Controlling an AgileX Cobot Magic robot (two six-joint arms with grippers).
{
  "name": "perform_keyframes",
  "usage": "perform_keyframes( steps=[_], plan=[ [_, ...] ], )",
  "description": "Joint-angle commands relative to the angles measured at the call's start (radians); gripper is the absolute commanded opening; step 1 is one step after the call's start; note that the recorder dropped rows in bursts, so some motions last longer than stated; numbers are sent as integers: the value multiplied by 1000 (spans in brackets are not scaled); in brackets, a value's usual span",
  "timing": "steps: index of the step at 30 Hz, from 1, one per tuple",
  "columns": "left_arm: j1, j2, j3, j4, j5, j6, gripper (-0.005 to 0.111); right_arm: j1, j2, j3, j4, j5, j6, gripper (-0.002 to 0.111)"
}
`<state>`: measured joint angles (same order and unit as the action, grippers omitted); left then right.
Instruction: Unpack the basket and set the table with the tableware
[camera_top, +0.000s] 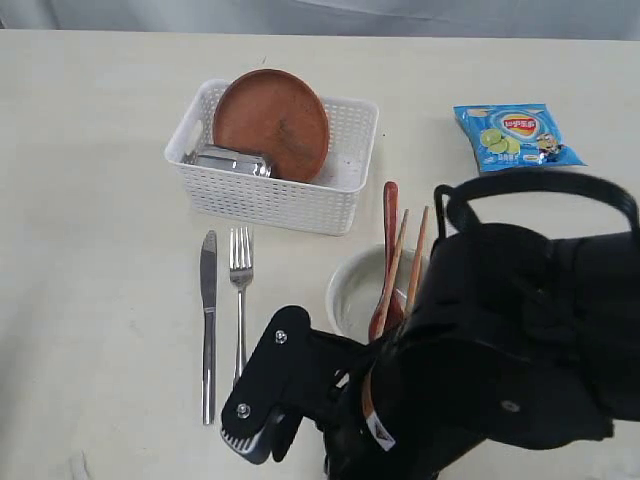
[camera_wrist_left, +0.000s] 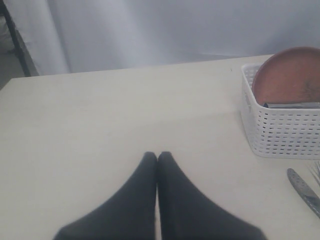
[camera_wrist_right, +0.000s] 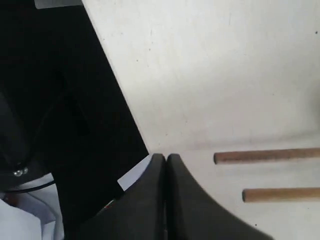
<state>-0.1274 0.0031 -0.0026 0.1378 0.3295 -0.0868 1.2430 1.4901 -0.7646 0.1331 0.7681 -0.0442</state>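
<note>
The white basket (camera_top: 262, 198) stands on the table (camera_top: 90, 250) and holds the brown plate (camera_top: 272, 122), which leans on edge, and a steel cup (camera_top: 232, 160). In front of it, the knife (camera_top: 208, 320) and fork (camera_top: 240, 295) lie side by side. The pale bowl (camera_top: 352, 290) holds the wooden spoon (camera_top: 389, 230) and chopsticks (camera_top: 416, 250). My left gripper (camera_wrist_left: 157, 155) is shut and empty over bare table, to the left of the basket (camera_wrist_left: 285, 130). My right gripper (camera_wrist_right: 165, 157) is shut and empty beside the chopsticks' ends (camera_wrist_right: 265, 156).
A blue chip bag (camera_top: 515, 135) lies at the back right. The bulky black right arm (camera_top: 510, 350) fills the front right of the exterior view and hides part of the bowl. The knife tip (camera_wrist_left: 302, 187) shows at the right edge of the left wrist view.
</note>
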Motion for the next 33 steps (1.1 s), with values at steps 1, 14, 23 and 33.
perform_keyframes(
  steps=[1, 14, 23, 33],
  plan=[
    [-4, -3, 3, 0, -10, 2, 0, 4, -81, -2, -33, 20, 87, 0],
    [-4, -3, 3, 0, -10, 2, 0, -264, -183, -2, -407, 143, 607, 0],
    [-4, -3, 3, 0, -10, 2, 0, -600, -154, -2, -33, 41, 244, 0],
    [-4, -3, 3, 0, -10, 2, 0, -602, 12, -2, -26, -53, 239, 0]
  ],
)
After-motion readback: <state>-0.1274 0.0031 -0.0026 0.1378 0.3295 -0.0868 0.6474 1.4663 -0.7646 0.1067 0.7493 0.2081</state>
